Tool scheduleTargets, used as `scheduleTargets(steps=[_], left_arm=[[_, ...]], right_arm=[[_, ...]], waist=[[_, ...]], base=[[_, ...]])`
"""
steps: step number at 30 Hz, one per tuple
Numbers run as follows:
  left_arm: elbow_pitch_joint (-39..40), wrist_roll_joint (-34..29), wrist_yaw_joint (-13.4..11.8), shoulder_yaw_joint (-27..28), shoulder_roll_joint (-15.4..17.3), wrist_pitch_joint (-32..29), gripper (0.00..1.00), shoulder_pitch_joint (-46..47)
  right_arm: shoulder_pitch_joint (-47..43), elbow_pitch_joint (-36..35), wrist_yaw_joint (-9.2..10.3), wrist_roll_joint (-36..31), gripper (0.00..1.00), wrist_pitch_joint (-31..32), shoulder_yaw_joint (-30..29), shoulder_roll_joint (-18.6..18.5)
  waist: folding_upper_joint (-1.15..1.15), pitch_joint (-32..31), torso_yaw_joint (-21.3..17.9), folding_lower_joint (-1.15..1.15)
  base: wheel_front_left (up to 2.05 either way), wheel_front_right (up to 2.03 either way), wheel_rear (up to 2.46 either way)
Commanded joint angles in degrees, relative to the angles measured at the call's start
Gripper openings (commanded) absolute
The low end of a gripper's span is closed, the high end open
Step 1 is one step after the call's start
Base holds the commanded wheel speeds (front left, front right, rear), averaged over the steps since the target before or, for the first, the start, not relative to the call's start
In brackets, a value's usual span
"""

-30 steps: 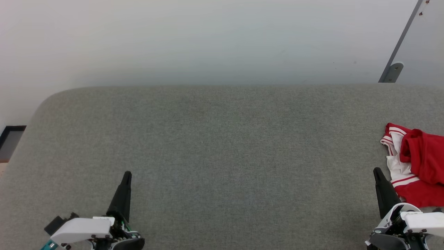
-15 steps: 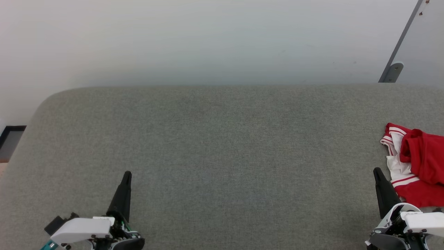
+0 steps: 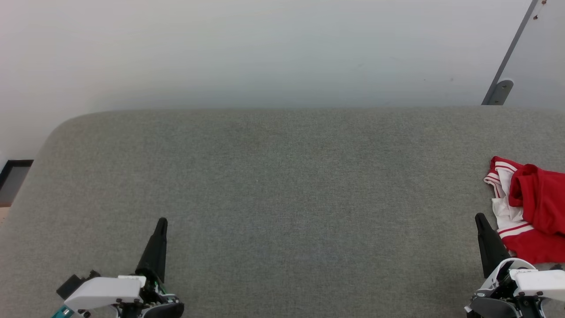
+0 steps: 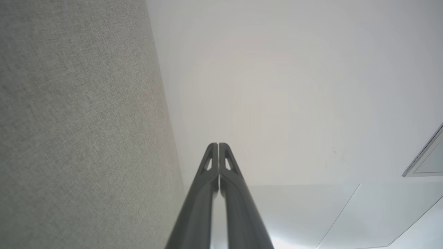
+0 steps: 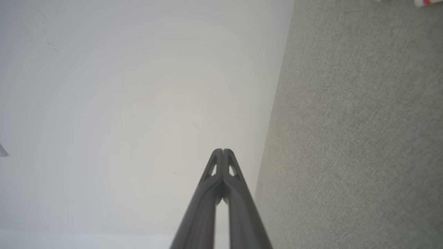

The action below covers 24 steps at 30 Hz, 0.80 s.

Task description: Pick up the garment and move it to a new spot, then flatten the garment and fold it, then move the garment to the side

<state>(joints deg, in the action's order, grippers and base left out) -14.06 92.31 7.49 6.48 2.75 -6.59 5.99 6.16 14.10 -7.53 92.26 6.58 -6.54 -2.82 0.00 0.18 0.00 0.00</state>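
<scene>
The garment (image 3: 532, 207), bright red with white parts and red-striped trim, lies crumpled at the right edge of the grey fabric surface (image 3: 282, 185), partly cut off by the frame. My right gripper (image 3: 479, 217) is shut and empty, its tip just left of the garment's lower part and apart from it. At the lower left my left gripper (image 3: 162, 221) is shut too, with nothing in it, far from the garment. In the wrist views the left gripper (image 4: 218, 144) and the right gripper (image 5: 222, 150) each show fingertips pressed together. A scrap of the garment (image 5: 427, 2) peeks in at the top right corner.
A pale wall (image 3: 265, 53) stands behind the surface's far edge. A grey metal bracket (image 3: 501, 90) slants down at the upper right. The surface's rounded left corner is near a dark framed object (image 3: 13, 179) on the floor.
</scene>
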Motion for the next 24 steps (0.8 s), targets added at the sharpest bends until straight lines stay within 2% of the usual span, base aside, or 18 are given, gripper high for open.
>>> scheduleTargets(steps=[1, 24], left_arm=[[0.11, 0.19, 0.0, 0.12, 0.01, -0.09, 0.0, 0.53], [0.11, 0.21, 0.0, 0.11, 0.01, -0.08, 0.0, 0.53]], right_arm=[[0.13, -0.21, 0.08, 0.3, 0.0, 0.13, -0.02, -0.11], [0.13, -0.21, 0.08, 0.3, 0.0, 0.14, -0.01, -0.11]], waist=[[0.0, 0.0, 0.0, 0.0], [0.0, 0.0, 0.0, 0.0]], base=[[0.0, 0.0, 0.0], [0.0, 0.0, 0.0]])
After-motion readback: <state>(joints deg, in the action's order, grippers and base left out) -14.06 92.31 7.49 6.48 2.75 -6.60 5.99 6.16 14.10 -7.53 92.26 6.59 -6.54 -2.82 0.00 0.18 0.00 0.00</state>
